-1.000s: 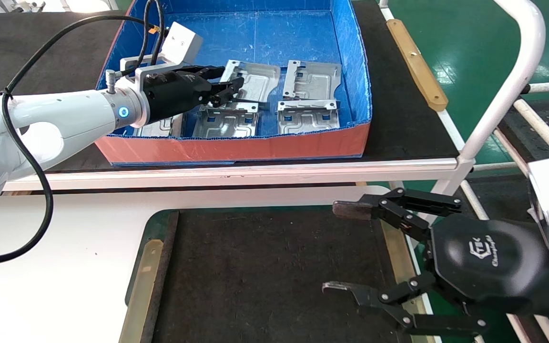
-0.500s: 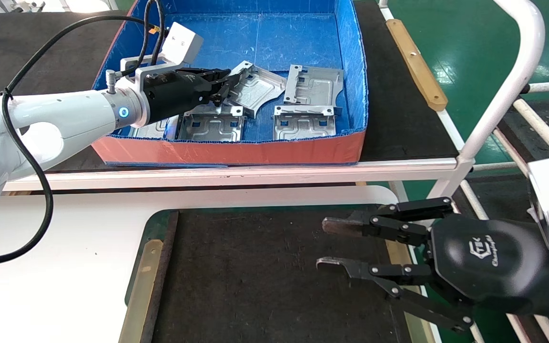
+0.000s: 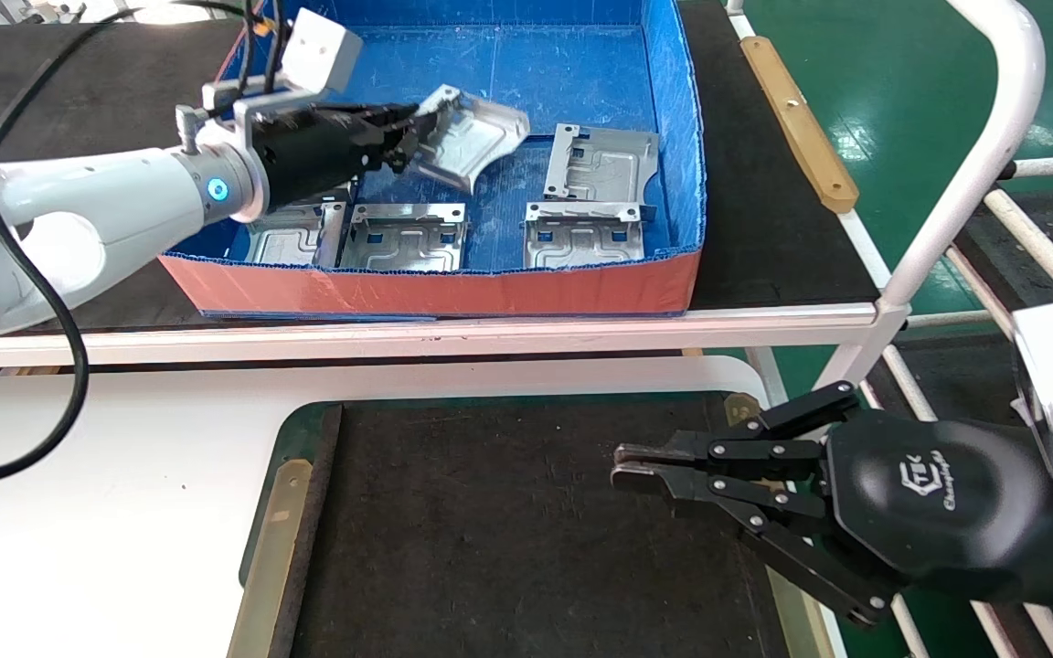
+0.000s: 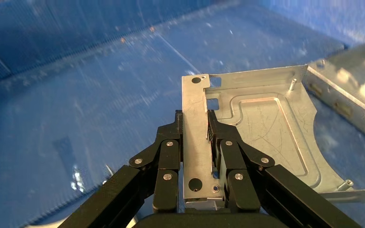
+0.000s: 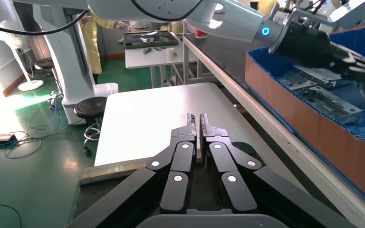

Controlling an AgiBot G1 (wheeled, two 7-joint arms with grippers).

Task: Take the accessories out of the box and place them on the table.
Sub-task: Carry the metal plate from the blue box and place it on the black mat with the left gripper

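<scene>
My left gripper [image 3: 398,137] [image 4: 195,118] is shut on the edge flange of one accessory, a silver-grey stamped plate [image 3: 467,137] [image 4: 261,133], held tilted above the blue floor of the box [image 3: 435,288]. Several more plates lie flat in the box: one at the back right [image 3: 601,164], one at the front right [image 3: 586,238], one at the front middle [image 3: 406,239], and one at the front left [image 3: 293,239] partly under my arm. My right gripper [image 3: 622,466] [image 5: 196,118] hovers shut and empty over the black mat [image 3: 508,530] of the white table [image 3: 124,475].
The box stands on a black-topped bench with a white front edge [image 3: 490,329]. A white tube frame [image 3: 974,155] rises at the right. Tan strips [image 3: 271,557] flank the mat. Green floor lies beyond the bench at the right.
My left gripper has lifted the plate off the box floor and drawn it back and left, and the box shifted slightly left. My right gripper has gone from wide open to shut.
</scene>
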